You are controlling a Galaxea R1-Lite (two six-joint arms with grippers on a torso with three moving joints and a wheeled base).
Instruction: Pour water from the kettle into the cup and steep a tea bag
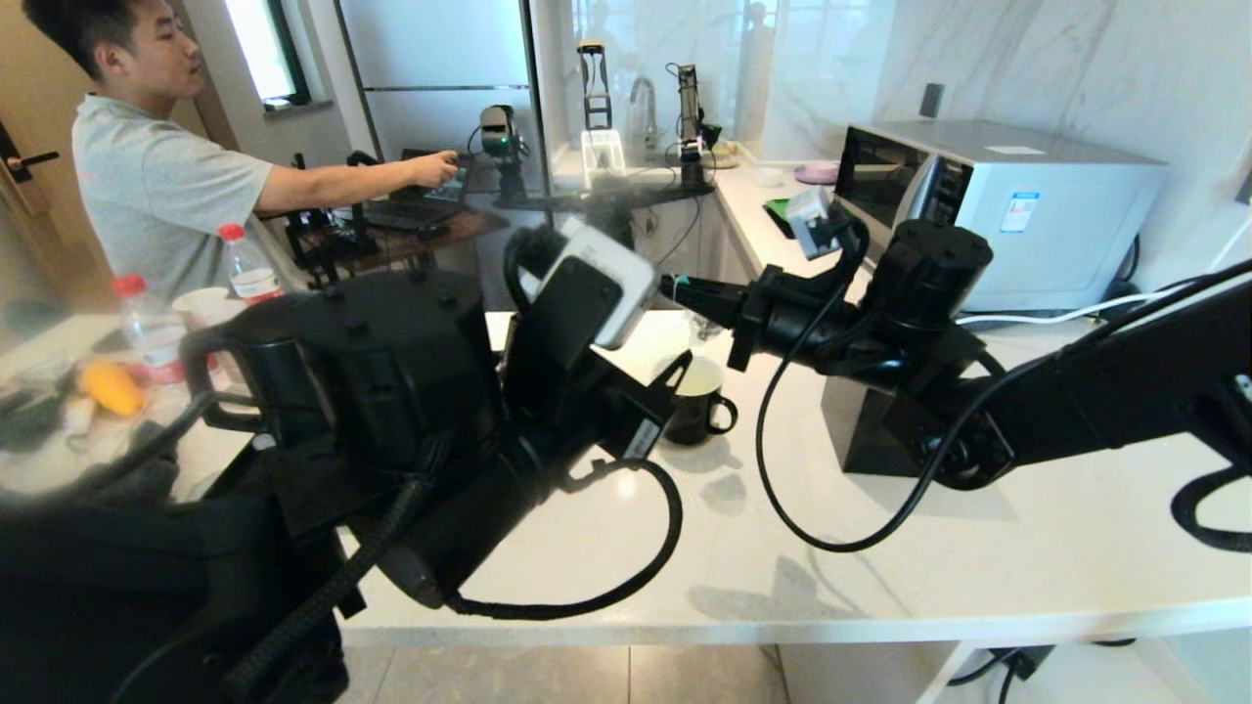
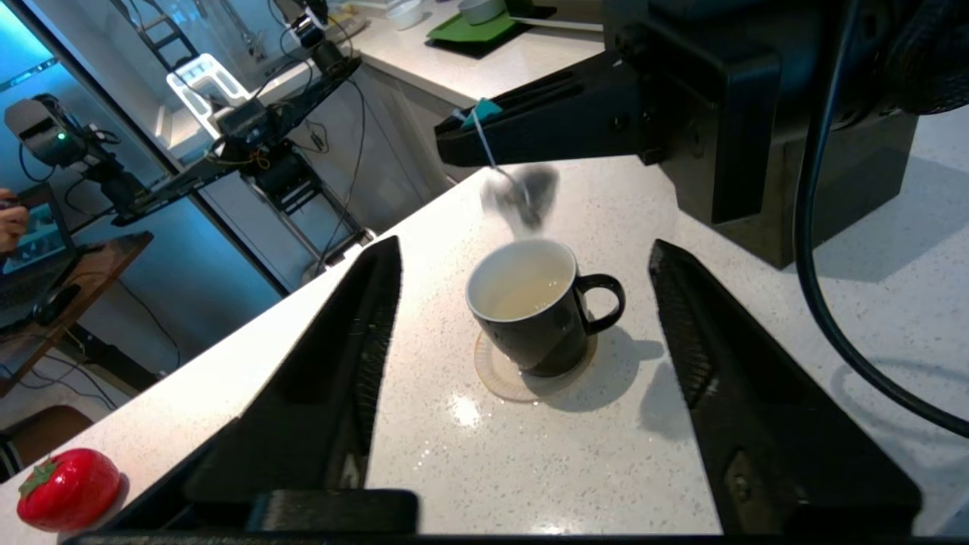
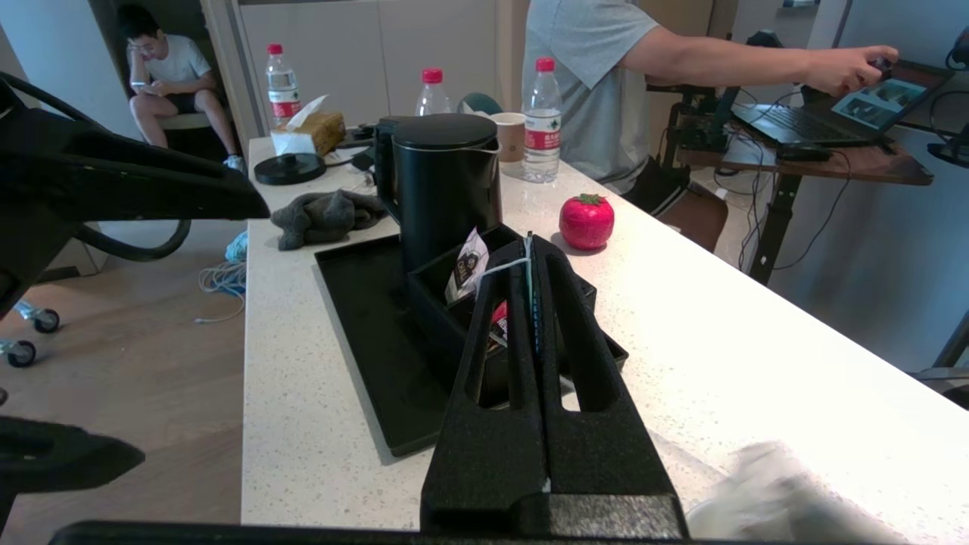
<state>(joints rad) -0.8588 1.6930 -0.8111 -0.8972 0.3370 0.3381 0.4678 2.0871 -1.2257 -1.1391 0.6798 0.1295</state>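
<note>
Left wrist view tells the story: the right gripper (image 2: 454,144) has its fingers pinched tight on the teal tag and white string, with the tea bag (image 2: 522,195) dangling (blurry, so it's swinging) just above the cup's (image 2: 541,318) rim at about 12 o'clock. The cup sits on a round coaster (image 2: 500,375) and looks to already have pale water (image 2: 534,291) in it, so I'd say pouring is done and we're in the steeping step. Next move probably calls for dropping the bag straight down into the liquid, keeping hold of the string. The left gripper (image 2: 522,333) is spread wide open, holding nothing, with the cup between its fingers but well clear of them. The kettle (image 3: 443,189) stands on a black tray (image 3: 363,318) off at the cup's 9 o'clock in the head view. Surface is a white speckled counter (image 2: 606,469), with a red strawberry thing (image 2: 66,488), a microwave (image 1: 998,205), and a guy at a laptop (image 3: 840,113) in the back.
</note>
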